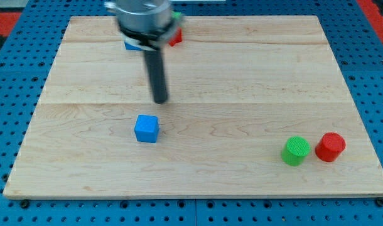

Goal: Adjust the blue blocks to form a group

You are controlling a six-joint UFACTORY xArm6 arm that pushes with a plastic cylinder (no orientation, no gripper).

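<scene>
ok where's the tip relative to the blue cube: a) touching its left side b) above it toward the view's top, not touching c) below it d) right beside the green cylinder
b: my tip sits toward the view's top from the blue cube, with bare board between them.

Wooden board (242, 75) carries blue cube (146, 129) as reference. Green cylinder (296, 151) and red cylinder (330, 147) well to its right, nearly touching. Second blue block (131, 44) and red block (175, 36) far above it, partly hidden.
</scene>
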